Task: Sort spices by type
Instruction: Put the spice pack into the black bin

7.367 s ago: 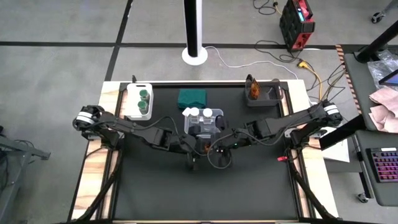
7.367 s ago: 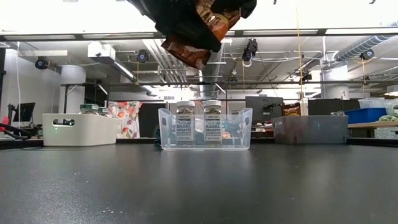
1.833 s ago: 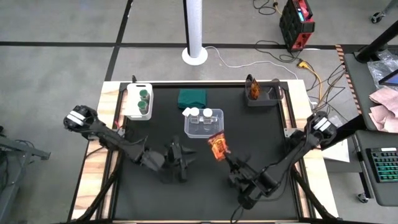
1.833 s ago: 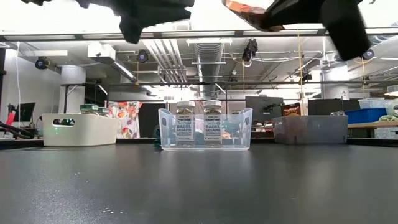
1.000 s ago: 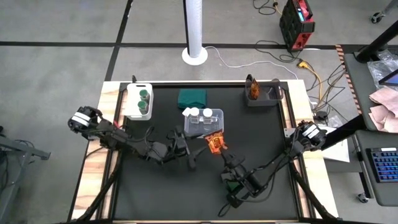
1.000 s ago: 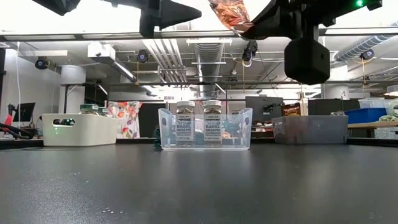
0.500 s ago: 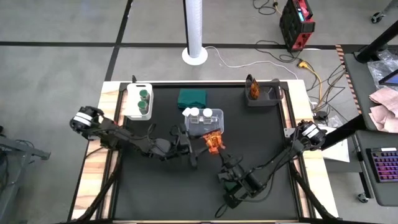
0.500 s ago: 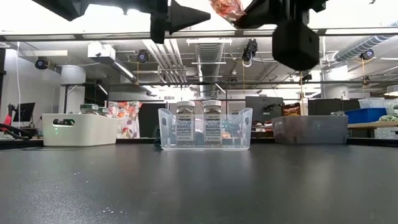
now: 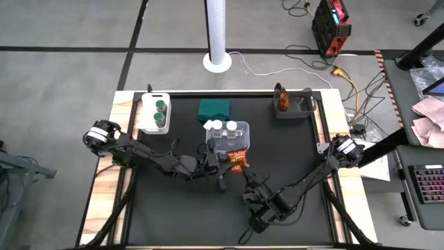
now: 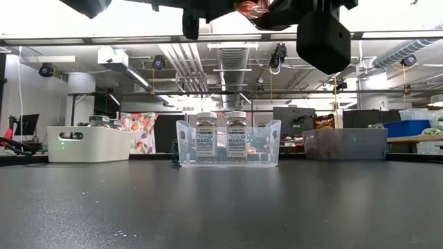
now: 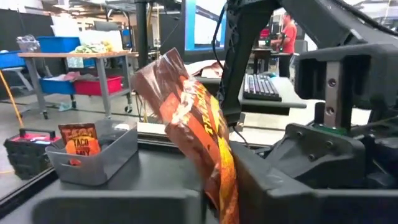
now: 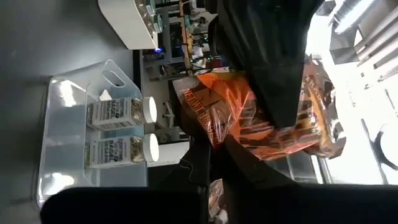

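Fingers of right gripper (image 9: 241,167) pinched tight on orange packet (image 9: 238,158), just in front of clear bin (image 9: 227,139). Left gripper (image 9: 223,162) fingers nearly closed on same packet. Both arms stretched high, meeting mid-worktop (image 9: 173,215).

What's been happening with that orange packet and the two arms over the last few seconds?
The right tool carried the orange packet back toward the clear bin, and the left tool swung in and closed on it too. The white-lidded jars, green-lidded jars and the grey bin's packet stayed put.
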Controlling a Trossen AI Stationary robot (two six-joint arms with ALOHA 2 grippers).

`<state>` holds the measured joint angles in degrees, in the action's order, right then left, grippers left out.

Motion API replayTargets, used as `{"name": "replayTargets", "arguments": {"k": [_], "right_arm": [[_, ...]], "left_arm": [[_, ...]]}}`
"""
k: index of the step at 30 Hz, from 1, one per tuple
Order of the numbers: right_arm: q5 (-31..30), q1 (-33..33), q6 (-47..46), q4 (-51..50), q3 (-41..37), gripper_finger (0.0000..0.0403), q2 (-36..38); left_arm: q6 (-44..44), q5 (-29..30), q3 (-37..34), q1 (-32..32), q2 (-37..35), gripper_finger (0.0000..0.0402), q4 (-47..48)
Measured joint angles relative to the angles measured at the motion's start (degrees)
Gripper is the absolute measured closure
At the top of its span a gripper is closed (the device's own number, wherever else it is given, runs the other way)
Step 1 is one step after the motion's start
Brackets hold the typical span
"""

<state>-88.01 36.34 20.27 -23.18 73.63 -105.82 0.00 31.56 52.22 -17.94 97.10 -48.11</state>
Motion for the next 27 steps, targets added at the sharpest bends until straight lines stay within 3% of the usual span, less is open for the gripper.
{"name": "replayTargets", "arguments": {"k": [2, 6, 12, 17, 21, 24, 27], "right_arm": [[0.8, 0.0, -1.8, 0.1, 0.0, 0.0390, 0.0], [1.7, -0.1, -7.3, 0.2, 0.0, 0.0371, 0.0], [1.7, 0.0, -11.8, 0.1, 0.0, 0.0284, 0.2], [1.7, 0.1, -16.9, -0.5, 0.0, 0.0218, 1.0], [6.2, 0.2, -20.7, -1.0, 0.0, 0.0185, 3.7], [10.4, 0.2, -21.3, -1.7, 0.0, 0.0170, 6.7], [15.3, 0.1, -21.0, -2.4, 0.0, 0.0158, 10.3]], "left_arm": [[0.4, 0.5, -0.2, 0.0, 0.0, 0.0384, 0.2], [1.2, 3.1, -0.2, -0.1, -0.1, 0.0376, 1.4], [5.0, 10.1, -0.2, -0.3, -0.9, 0.0389, 2.4], [13.9, 17.4, -0.2, -1.9, -2.6, 0.0380, 7.0], [17.6, 16.9, -0.2, -3.6, -4.3, 0.0378, 18.3], [14.5, 16.7, -0.2, -4.6, -5.4, 0.0382, 27.4], [10.3, 12.6, -0.3, -4.9, -6.0, 0.0382, 32.7]]}}
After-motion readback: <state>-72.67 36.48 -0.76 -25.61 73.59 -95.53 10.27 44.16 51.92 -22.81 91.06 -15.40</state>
